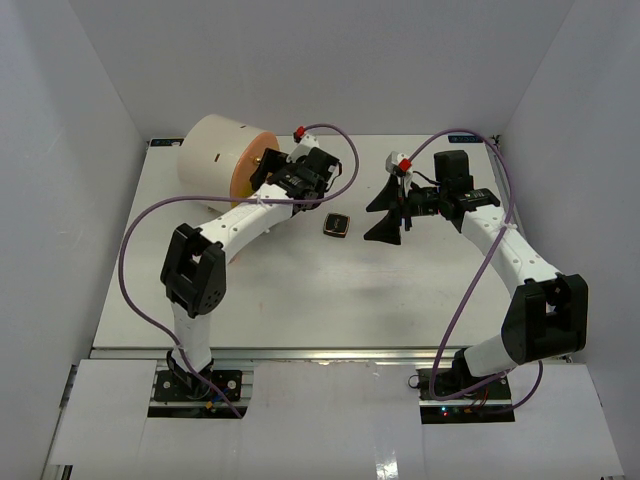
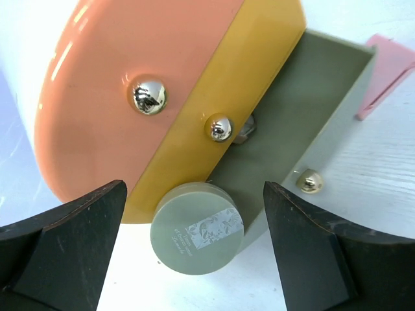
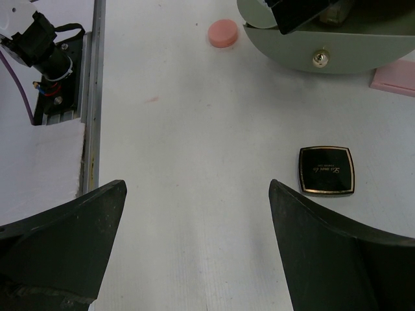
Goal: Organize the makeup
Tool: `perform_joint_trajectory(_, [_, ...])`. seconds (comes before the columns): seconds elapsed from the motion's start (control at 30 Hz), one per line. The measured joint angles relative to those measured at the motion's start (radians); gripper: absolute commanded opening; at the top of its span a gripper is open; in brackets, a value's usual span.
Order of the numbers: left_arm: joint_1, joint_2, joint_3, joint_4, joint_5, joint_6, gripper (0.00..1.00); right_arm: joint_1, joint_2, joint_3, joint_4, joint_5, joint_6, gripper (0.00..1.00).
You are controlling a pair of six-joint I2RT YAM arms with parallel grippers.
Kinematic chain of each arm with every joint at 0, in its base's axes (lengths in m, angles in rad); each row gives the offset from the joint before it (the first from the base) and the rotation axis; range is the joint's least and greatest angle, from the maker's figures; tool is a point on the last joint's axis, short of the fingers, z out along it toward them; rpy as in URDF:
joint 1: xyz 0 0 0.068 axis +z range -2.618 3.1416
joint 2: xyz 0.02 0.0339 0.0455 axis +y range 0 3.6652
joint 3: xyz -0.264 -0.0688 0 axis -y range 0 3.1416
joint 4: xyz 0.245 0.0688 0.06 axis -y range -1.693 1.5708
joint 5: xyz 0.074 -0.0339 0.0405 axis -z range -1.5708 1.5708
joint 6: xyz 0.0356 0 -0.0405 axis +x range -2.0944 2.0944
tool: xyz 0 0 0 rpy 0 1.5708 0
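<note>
pale green round jar [image 2: 198, 228] lies straight ahead, centred in the gap of the left claw [image 2: 194, 188], spread wide and empty; the right claw [image 1: 385, 217], also wide, stands farther off.

A silver floral mark and a few lines of small script are printed on the flat lid of the round grey-green jar [image 2: 197, 228]; the letters are too small to be read. A short line of gold lettering is carried on the black square compact with a gold rim [image 3: 327, 170], likewise illegible.
</note>
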Motion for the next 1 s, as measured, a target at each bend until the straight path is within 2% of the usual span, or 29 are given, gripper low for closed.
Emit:
perform_joint_trajectory(0.1, [-0.005, -0.032, 0.003, -0.005, 0.053, -0.014, 0.6, -0.001, 0.0, 0.0, 0.0, 0.0, 0.0, 0.97])
perform_joint_trajectory(0.2, [-0.007, -0.105, -0.041, -0.016, 0.153, -0.048, 0.23, -0.001, 0.0, 0.0, 0.0, 0.0, 0.0, 0.97])
perform_joint_trajectory(0.23, [-0.007, -0.141, -0.071, -0.016, 0.196, -0.063, 0.16, -0.001, 0.0, 0.0, 0.0, 0.0, 0.0, 0.97])
perform_joint_trajectory(0.4, [0.003, -0.334, -0.229, -0.055, 0.396, -0.148, 0.06, -0.002, 0.0, 0.0, 0.0, -0.001, 0.0, 0.97])
perform_joint_trajectory(0.53, [0.04, -0.404, -0.324, -0.064, 0.532, -0.18, 0.02, -0.003, 0.0, -0.001, 0.0, -0.004, 0.0, 0.97])
perform_joint_trajectory(0.77, [0.164, -0.379, -0.397, -0.073, 0.722, -0.183, 0.03, -0.004, 0.0, -0.011, 0.0, -0.005, 0.0, 0.97])
perform_joint_trajectory(1.0, [0.214, -0.297, -0.383, -0.048, 0.788, -0.162, 0.06, -0.008, 0.0, -0.013, 0.0, -0.006, 0.0, 0.97])
